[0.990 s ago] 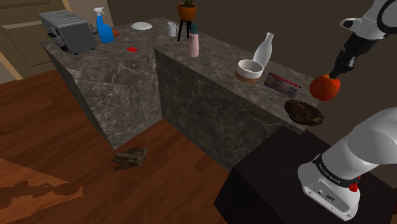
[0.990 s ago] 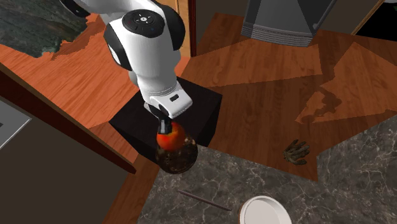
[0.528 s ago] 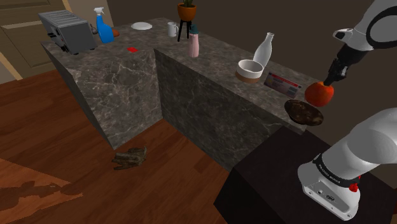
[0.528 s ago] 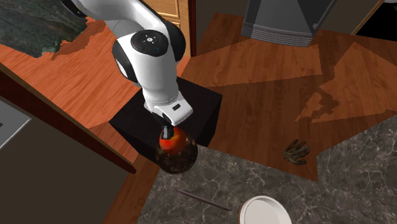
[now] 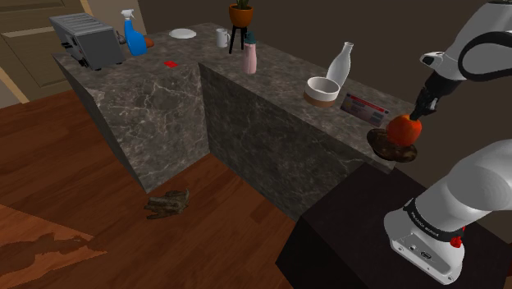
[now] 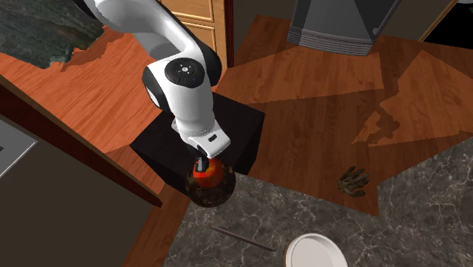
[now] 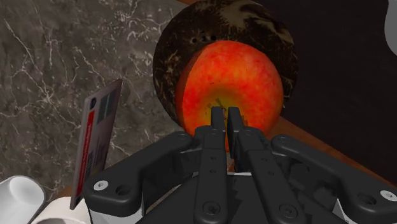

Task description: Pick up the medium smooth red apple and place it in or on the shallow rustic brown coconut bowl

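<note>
apple (image 5: 404, 130) pinched at its top in the narrow-closed gripper (image 7: 225, 113), hanging right over the bowl (image 5: 387, 149), maybe touching it — pick and carry look done — left: set it in, release, pull away.

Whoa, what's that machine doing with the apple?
A white robot arm holds a red-orange apple in its black gripper, clamped at the apple's top. The apple hangs just over a dark brown bowl at the edge of the grey marble counter. It hasn't let go yet.
</note>
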You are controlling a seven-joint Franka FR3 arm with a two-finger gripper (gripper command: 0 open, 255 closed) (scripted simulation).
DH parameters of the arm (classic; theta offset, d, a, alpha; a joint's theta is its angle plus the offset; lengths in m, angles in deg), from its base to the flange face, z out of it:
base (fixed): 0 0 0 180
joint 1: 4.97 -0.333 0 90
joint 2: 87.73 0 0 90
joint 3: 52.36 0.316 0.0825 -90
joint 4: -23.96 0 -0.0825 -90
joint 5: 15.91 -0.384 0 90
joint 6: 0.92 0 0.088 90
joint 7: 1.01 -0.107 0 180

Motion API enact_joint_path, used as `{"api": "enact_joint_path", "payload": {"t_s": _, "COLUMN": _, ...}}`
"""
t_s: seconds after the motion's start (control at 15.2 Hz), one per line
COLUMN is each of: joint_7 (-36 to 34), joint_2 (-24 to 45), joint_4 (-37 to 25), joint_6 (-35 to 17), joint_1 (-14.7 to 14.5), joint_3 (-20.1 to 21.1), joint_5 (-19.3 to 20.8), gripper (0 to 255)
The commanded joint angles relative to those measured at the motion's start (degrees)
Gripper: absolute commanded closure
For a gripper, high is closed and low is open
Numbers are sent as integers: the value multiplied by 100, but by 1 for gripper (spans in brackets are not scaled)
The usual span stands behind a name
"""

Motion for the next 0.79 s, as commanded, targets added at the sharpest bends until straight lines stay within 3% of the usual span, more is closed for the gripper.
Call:
{"api": "enact_joint_path", "payload": {"t_s": 0.0, "joint_7": -17, "joint_2": 82, "joint_4": 110, "joint_6": -194, "joint_1": 23, "joint_3": -83, "joint_5": 83, "gripper": 255}}
{"api": "enact_joint_path", "payload": {"t_s": 0.26, "joint_7": -61, "joint_2": 261, "joint_4": 310, "joint_6": -565, "joint_1": 62, "joint_3": -233, "joint_5": 241, "gripper": 255}}
{"api": "enact_joint_path", "payload": {"t_s": 0.73, "joint_7": -61, "joint_2": 261, "joint_4": 310, "joint_6": -565, "joint_1": 62, "joint_3": -233, "joint_5": 241, "gripper": 255}}
